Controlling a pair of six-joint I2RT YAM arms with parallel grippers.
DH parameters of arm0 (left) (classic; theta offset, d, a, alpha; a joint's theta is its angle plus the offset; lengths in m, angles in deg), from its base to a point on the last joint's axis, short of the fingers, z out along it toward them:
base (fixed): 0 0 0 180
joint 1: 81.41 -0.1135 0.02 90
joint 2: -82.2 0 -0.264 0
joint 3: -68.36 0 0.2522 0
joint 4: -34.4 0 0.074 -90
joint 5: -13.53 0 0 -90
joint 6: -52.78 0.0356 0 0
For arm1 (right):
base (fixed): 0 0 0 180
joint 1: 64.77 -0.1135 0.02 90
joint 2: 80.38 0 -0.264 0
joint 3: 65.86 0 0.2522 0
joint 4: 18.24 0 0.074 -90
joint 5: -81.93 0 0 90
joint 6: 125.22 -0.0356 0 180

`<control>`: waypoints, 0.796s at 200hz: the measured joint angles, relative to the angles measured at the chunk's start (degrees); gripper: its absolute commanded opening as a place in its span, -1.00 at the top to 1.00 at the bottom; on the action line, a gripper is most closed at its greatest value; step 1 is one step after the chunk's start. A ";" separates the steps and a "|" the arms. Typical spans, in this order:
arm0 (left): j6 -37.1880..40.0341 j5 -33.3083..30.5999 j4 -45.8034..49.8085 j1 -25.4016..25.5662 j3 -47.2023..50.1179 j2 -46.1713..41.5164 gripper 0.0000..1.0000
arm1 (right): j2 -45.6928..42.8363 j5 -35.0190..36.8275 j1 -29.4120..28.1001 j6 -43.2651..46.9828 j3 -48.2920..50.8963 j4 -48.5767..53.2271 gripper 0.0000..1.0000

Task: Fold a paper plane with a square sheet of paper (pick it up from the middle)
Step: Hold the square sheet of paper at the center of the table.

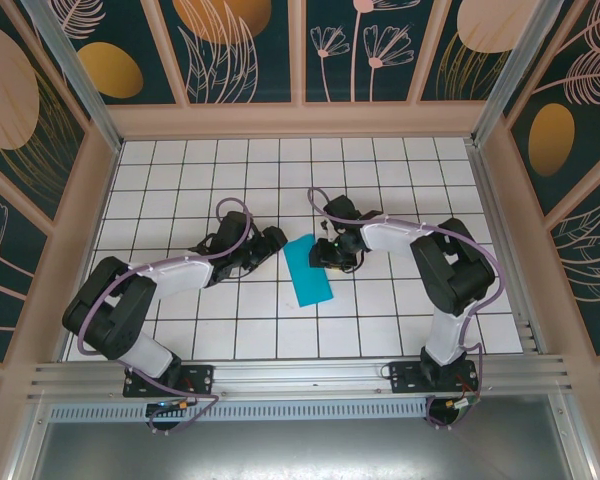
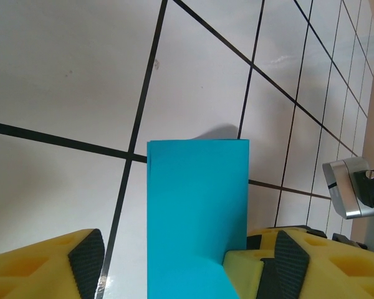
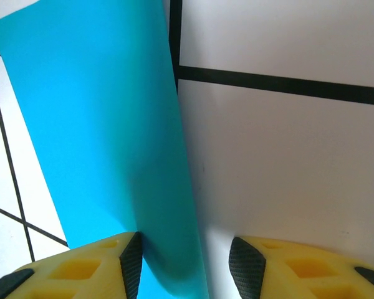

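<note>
The square sheet of paper (image 1: 308,270) is teal and folded into a narrow rectangle on the white gridded table, between both arms. My left gripper (image 1: 272,241) sits at its far left corner and my right gripper (image 1: 328,252) at its far right edge. In the left wrist view the paper (image 2: 196,212) runs up between the wide-open left gripper (image 2: 189,265), its lower right part touched by a finger of the right gripper. In the right wrist view the paper (image 3: 106,131) has its right edge curled up between the open right gripper (image 3: 188,265), touching the left pad (image 3: 131,265).
The table (image 1: 230,330) is white with black grid lines, walled by patterned panels on three sides. An aluminium rail (image 1: 300,375) carrying both arm bases runs along the near edge. The right arm's silver camera mount (image 2: 349,187) is seen at the right of the left wrist view.
</note>
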 measured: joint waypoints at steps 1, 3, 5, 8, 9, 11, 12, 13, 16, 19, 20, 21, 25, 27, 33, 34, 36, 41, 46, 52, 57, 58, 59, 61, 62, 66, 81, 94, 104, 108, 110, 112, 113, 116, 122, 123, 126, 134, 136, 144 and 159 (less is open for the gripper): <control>0.04 0.04 0.00 0.00 0.00 0.00 -0.43 | 0.00 0.04 0.00 0.00 0.00 0.00 0.02; 0.07 0.13 -0.04 0.00 -0.04 0.09 -0.42 | 0.02 0.13 -0.02 0.11 -0.04 0.07 0.02; 0.04 0.17 -0.07 0.00 -0.04 0.11 -0.42 | 0.07 0.17 -0.04 0.17 -0.07 0.09 0.02; 0.17 0.31 -0.07 0.00 -0.11 0.22 -0.40 | 0.07 0.28 -0.11 0.20 -0.13 0.13 0.01; 0.22 0.37 -0.07 0.00 -0.11 0.22 -0.40 | 0.07 0.31 -0.11 0.20 -0.13 0.15 0.01; 0.20 0.50 -0.13 0.00 -0.11 0.28 -0.39 | 0.09 0.42 -0.13 0.24 -0.17 0.17 0.02; 0.20 0.55 -0.15 0.02 -0.11 0.33 -0.39 | 0.11 0.44 -0.17 0.31 -0.22 0.24 0.02; 0.22 0.57 -0.17 0.00 -0.11 0.35 -0.38 | 0.11 0.44 -0.20 0.35 -0.22 0.26 0.01; 0.33 0.70 -0.20 0.00 -0.11 0.44 -0.36 | 0.13 0.57 -0.22 0.39 -0.26 0.33 0.01; 0.31 0.90 -0.20 0.00 -0.13 0.52 -0.35 | 0.15 0.63 -0.26 0.55 -0.31 0.39 0.01; 0.33 0.94 -0.20 0.00 -0.13 0.55 -0.34 | 0.15 0.66 -0.28 0.59 -0.31 0.42 0.02; 0.39 0.98 -0.20 0.00 -0.13 0.59 -0.33 | 0.17 0.70 -0.31 0.59 -0.31 0.44 0.01; 0.39 1.07 -0.22 0.00 -0.13 0.72 -0.31 | 0.17 0.83 -0.35 0.66 -0.37 0.50 0.01; 0.50 1.16 -0.20 0.00 -0.13 0.79 -0.30 | 0.20 0.85 -0.37 0.68 -0.37 0.52 0.02; 0.57 1.29 -0.20 0.02 -0.13 0.96 -0.27 | 0.22 1.01 -0.46 0.85 -0.48 0.59 0.02; 0.61 1.31 -0.20 0.02 -0.15 0.98 -0.27 | 0.22 1.03 -0.48 0.87 -0.48 0.59 0.02; 0.68 1.40 -0.20 0.00 -0.15 1.05 -0.26 | 0.22 1.05 -0.50 1.01 -0.48 0.61 0.01; 0.70 1.53 -0.22 0.02 -0.17 1.20 -0.24 | 0.22 1.18 -0.52 1.22 -0.52 0.70 0.01; 0.68 1.68 -0.20 0.00 -0.20 1.36 -0.24 | 0.24 1.25 -0.55 1.31 -0.59 0.81 0.02; 0.70 1.90 -0.26 0.00 -0.22 1.53 -0.23 | 0.31 1.38 -0.61 1.46 -0.70 0.96 0.01; 0.72 2.14 -0.28 0.00 -0.22 1.64 -0.21 | 0.35 1.42 -0.61 1.60 -0.74 1.01 0.01; 0.70 2.21 -0.28 0.02 -0.22 1.68 -0.21 | 0.35 1.42 -0.63 1.62 -0.76 1.03 0.01; 0.70 2.23 -0.31 0.00 -0.22 1.70 -0.20 | 0.37 1.42 -0.66 1.64 -0.81 1.05 0.01; 0.72 2.36 -0.28 0.00 -0.22 1.75 -0.19 | 0.37 1.42 -0.66 1.64 -0.83 1.14 0.01; 0.72 2.40 -0.28 0.00 -0.22 1.77 -0.18 | 0.37 1.42 -0.66 1.64 -0.83 1.14 0.01; 0.68 2.60 -0.37 0.00 -0.22 1.92 -0.16 | 0.42 1.46 -0.66 1.64 -0.92 1.20 0.01; 0.70 3.32 -0.94 0.00 -0.22 2.58 -0.08 | 0.68 1.62 -0.70 1.64 -1.29 1.66 0.02; 0.66 4.07 -1.46 0.02 -0.26 3.23 -0.02 | 0.83 1.79 -0.74 1.60 -1.49 1.92 0.02; 0.63 4.42 -1.68 0.02 -0.31 3.67 0.01 | 0.85 1.90 -0.81 1.46 -1.60 2.03 0.01; 0.66 4.57 -1.77 0.02 -0.31 3.80 0.03 | 0.87 1.92 -0.81 1.42 -1.62 2.05 0.01; 0.63 4.61 -1.84 0.02 -0.31 3.87 0.04 | 0.87 1.92 -0.81 1.40 -1.64 2.05 0.01; 0.61 4.68 -1.90 0.02 -0.31 3.93 0.04 | 0.87 1.92 -0.81 1.40 -1.64 2.08 0.01; 0.61 4.70 -1.92 0.02 -0.31 3.96 0.05 | 0.90 1.92 -0.81 1.38 -1.64 2.08 0.01; 0.63 4.74 -1.99 0.02 -0.31 4.02 0.06 | 0.92 1.92 -0.81 1.29 -1.66 2.08 0.02; 0.63 4.92 -2.05 0.02 -0.31 4.11 0.07 | 0.96 1.92 -0.81 1.16 -1.73 2.12 0.01; 0.63 4.94 -2.10 0.02 -0.31 4.13 0.07 | 0.98 1.92 -0.81 1.14 -1.73 2.12 0.01; 0.61 5.03 -2.14 0.02 -0.33 4.15 0.08 | 0.98 1.90 -0.81 1.09 -1.75 2.14 0.01; 0.61 5.22 -2.34 0.02 -0.33 4.22 0.09 | 1.03 1.92 -0.81 0.94 -1.75 2.19 0.02; 0.63 5.31 -2.40 0.02 -0.33 4.22 0.09 | 1.03 1.90 -0.81 0.92 -1.77 2.19 0.02; 0.61 5.42 -2.51 0.02 -0.37 4.26 0.10 | 1.07 1.92 -0.81 0.57 -1.79 2.23 0.02; 0.63 5.31 -2.56 0.02 -0.48 4.26 0.13 | 1.14 1.92 -0.81 0.11 -1.86 2.32 0.02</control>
